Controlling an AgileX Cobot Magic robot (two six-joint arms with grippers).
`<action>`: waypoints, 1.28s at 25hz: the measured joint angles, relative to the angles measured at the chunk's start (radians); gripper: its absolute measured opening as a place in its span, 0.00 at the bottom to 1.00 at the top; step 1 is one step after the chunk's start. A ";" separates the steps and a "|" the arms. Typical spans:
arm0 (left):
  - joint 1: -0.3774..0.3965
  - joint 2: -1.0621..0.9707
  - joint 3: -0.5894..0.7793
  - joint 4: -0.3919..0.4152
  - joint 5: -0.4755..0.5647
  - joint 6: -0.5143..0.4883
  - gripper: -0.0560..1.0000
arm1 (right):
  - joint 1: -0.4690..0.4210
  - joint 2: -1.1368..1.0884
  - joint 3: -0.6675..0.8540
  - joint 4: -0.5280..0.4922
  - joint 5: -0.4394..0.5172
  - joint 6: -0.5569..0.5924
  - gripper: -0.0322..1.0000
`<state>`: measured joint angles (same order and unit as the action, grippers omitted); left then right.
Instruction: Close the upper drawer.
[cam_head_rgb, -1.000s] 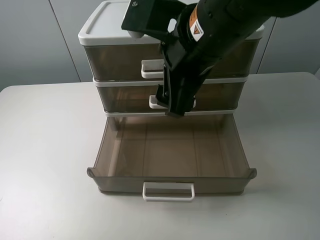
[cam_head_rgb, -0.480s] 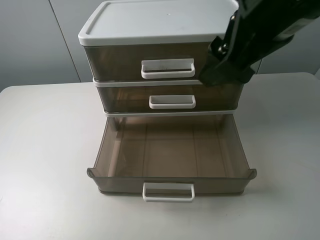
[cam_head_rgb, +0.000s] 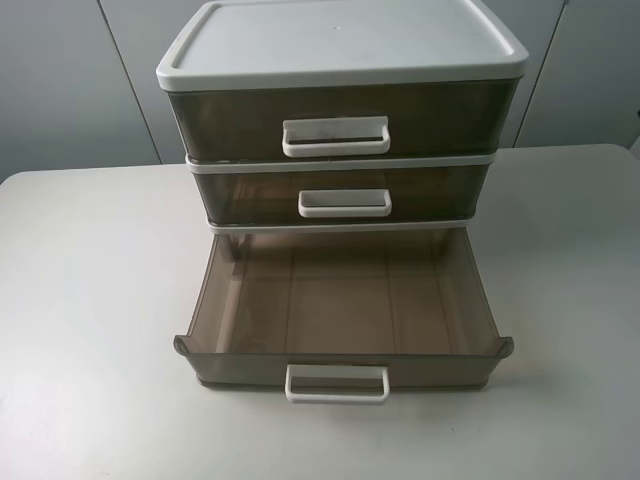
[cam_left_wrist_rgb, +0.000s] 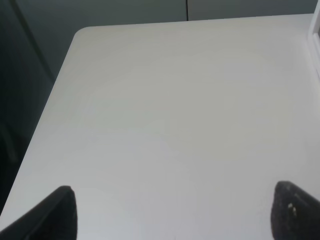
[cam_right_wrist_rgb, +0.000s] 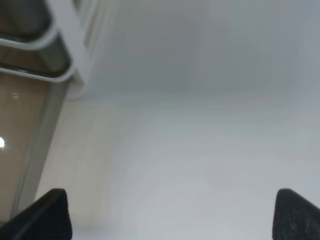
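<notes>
The upper drawer (cam_head_rgb: 335, 118) is the top smoky-brown drawer with the large white loop handle (cam_head_rgb: 335, 137). It sits flush in the cabinet under the white lid (cam_head_rgb: 340, 40). Neither arm shows in the exterior high view. My left gripper (cam_left_wrist_rgb: 172, 220) is open and empty over bare table far to the cabinet's left. My right gripper (cam_right_wrist_rgb: 170, 215) is open and empty over the table beside the cabinet's right side; a brown drawer wall (cam_right_wrist_rgb: 20, 125) shows at that view's edge.
The middle drawer (cam_head_rgb: 345, 192) with the smaller handle is flush. The lowest drawer (cam_head_rgb: 340, 310) is pulled far out toward the table's front and is empty; its handle (cam_head_rgb: 337, 383) faces the front edge. The white table (cam_head_rgb: 90, 300) has a rounded corner in the left wrist view (cam_left_wrist_rgb: 82, 32).
My right arm, which was in front of the cabinet's drawer fronts, has swung up and to the right and left the exterior high view. The drawers have not moved.
</notes>
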<state>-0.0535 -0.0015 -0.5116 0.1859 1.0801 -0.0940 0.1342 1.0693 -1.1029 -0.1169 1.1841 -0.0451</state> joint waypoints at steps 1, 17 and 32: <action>0.000 0.000 0.000 0.000 0.000 0.000 0.76 | -0.021 -0.031 0.025 0.000 -0.006 0.007 0.62; 0.000 0.000 0.000 0.000 0.000 0.000 0.76 | -0.082 -0.751 0.398 0.039 -0.078 0.112 0.62; 0.000 0.000 0.000 0.000 0.000 0.000 0.76 | -0.063 -1.066 0.590 0.301 -0.082 -0.153 0.62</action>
<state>-0.0535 -0.0015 -0.5116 0.1859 1.0801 -0.0940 0.0715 0.0034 -0.5131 0.1839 1.1017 -0.1979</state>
